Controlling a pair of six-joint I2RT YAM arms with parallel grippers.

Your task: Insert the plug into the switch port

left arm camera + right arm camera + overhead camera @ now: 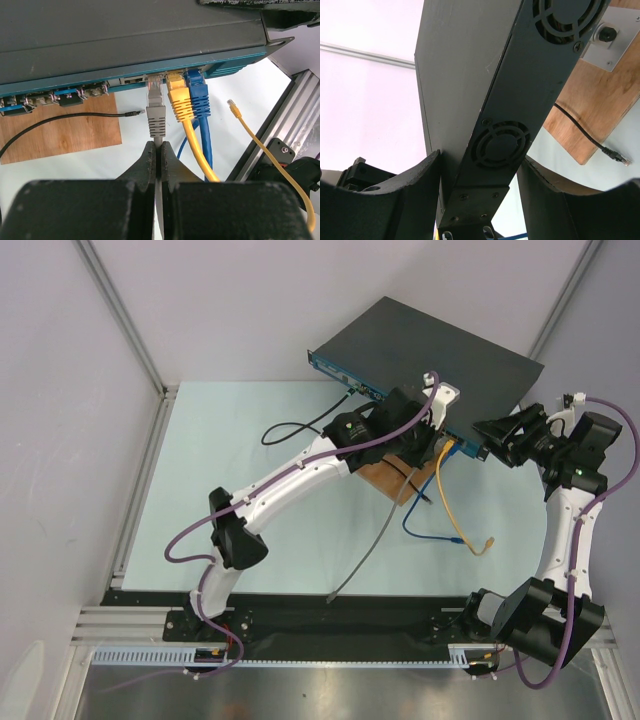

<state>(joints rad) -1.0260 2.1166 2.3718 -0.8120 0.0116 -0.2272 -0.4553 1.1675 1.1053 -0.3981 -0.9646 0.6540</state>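
The switch [430, 345] is a flat dark grey box at the back, its teal front face [125, 82] showing a row of sockets. My left gripper [158, 147] is shut on the grey cable just behind the grey plug [156, 112]. The plug's clear tip sits at the mouth of the socket left of a seated yellow plug [178, 100] and blue plug [198, 97]; I cannot tell how deep it is. My right gripper [480, 160] is closed on the switch's right end [502, 145], one finger on each flat side.
A brown wooden board [60, 130] lies under the switch's front. A loose black cable end [135, 113] rests on the mat beside it. A loose yellow plug [231, 104] hangs at the right. The aluminium frame rail [285, 125] runs at the right.
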